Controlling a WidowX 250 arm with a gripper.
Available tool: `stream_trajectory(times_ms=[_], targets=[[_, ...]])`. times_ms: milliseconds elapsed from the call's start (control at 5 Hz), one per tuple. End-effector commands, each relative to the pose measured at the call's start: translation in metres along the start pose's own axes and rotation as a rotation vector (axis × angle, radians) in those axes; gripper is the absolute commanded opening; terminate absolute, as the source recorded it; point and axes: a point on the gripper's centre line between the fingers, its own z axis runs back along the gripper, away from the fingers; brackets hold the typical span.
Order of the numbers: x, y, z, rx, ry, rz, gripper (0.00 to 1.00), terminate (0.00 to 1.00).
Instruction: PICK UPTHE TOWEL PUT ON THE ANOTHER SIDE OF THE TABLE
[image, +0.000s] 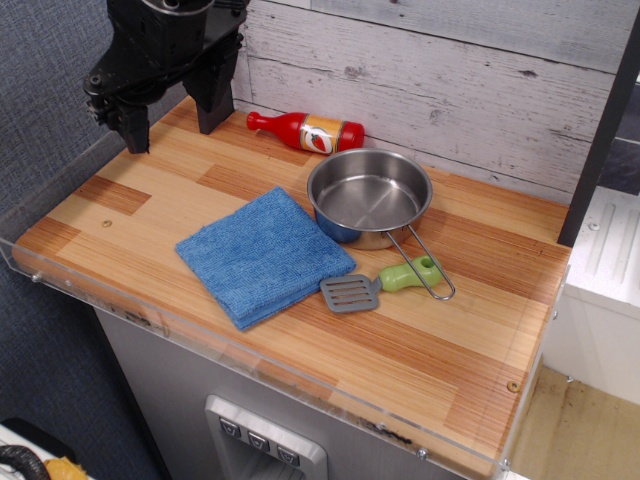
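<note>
The gripper (168, 118) hangs above the table's (430, 375) back-left corner, its 2 fingers spread wide and holding nothing, probably poised before descending. The towel (262, 256) lies flat and folded just left of the steel pan (369, 196), its right edge close to the spatula (378, 285), so a grasp from its left side looks safest. Count: 1 towel, 1 pan, 1 spatula, 1 sauce bottle (306, 131) behind the pan.
</note>
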Motion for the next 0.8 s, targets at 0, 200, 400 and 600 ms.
stream_trajectory(times_ms=[0, 200, 400, 600], targets=[[0.0, 0.0, 0.0, 0.0, 0.0, 0.0, 1.0, 0.0], [0.013, 0.008, 0.007, 0.025, 0.115, 0.269, 1.0, 0.0], [0.023, 0.021, 0.011, 0.057, 0.185, 0.442, 1.0, 0.0], [0.03, 0.038, 0.007, 0.115, 0.239, 0.639, 1.0, 0.0]])
